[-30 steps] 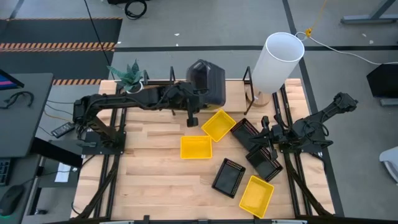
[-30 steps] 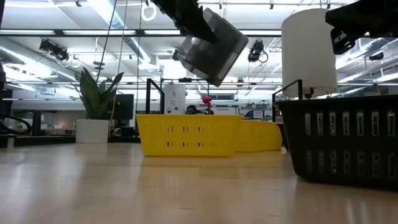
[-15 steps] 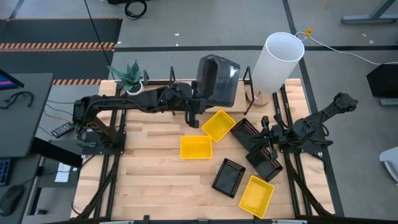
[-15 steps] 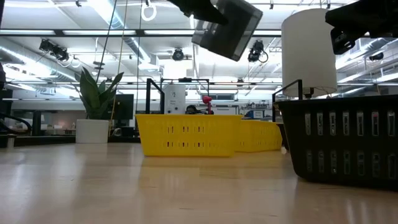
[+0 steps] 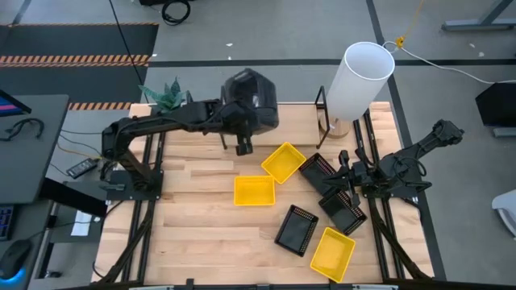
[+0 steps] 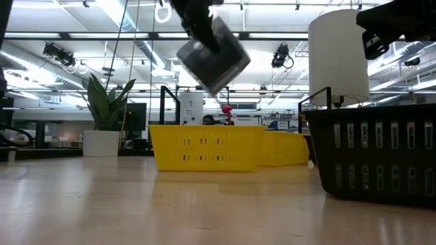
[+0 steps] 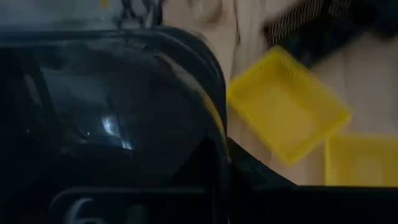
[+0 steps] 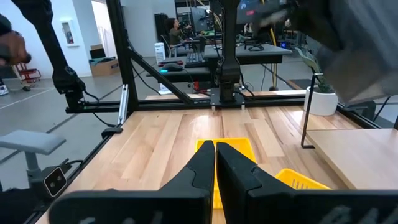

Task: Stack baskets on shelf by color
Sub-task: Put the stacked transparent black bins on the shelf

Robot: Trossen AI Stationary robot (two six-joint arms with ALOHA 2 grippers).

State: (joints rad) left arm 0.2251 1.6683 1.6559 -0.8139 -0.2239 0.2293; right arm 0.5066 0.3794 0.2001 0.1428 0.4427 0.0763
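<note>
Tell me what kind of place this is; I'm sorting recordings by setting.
Probably a robotics lab or workshop: a wooden worktable on a black metal frame, ceiling strip lights over an open hall, and desks with monitors beyond the table.

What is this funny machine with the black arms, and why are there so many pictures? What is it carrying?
It is a robot with two dark arms at a wooden table. Each arm ends in a hand with two fingers.

One picture looks straight down from above. One looks across from table height. Two come from little cameras on the arms' wrists.

On the table lie little baskets: three yellow baskets and three black baskets full of holes. A tall white cylinder stands at the back, with a green plant in the far corner.

The left hand is up in the air, shut on a bigger dark grey basket. From table height you see the basket hanging tilted above the yellow ones.

The right hand waits, shut and empty, near the black baskets.
</note>
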